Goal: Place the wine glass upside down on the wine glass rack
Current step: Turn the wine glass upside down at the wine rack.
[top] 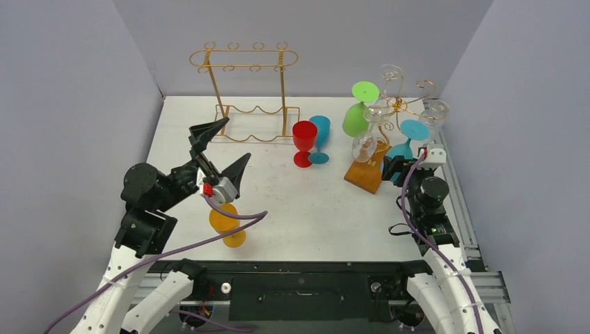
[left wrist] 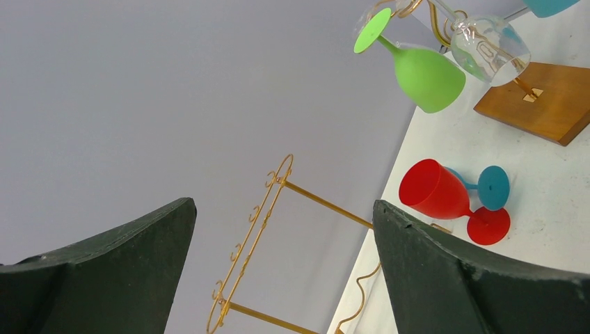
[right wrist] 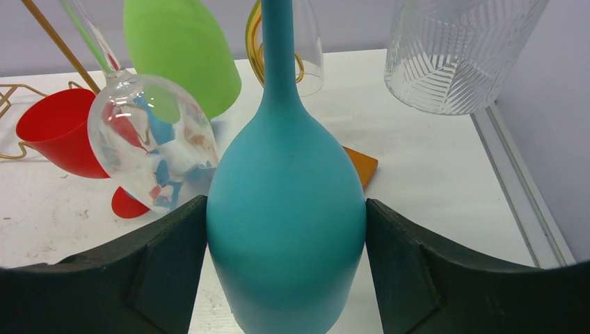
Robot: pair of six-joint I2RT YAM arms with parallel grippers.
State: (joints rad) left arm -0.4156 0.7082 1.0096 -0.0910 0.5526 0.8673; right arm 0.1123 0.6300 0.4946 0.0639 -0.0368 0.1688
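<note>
1. In the right wrist view, the right gripper's (right wrist: 285,205) fingers touch both sides of the teal wine glass (right wrist: 285,271) bowl, whose stem points up.
2. The top view places this glass at 5 o'clock of the wine glass rack (top: 398,104). Whether its foot sits on a gold arm cannot be told.
3. The left gripper (top: 238,138) stands wide with nothing between its fingers, at the table's 9 o'clock.
4. Only the top view shows the orange glass (top: 227,224), under the left arm.
5. The left wrist view shows the green glass (left wrist: 424,76) hanging foot-up, and the red glass (left wrist: 435,189) upright.
</note>
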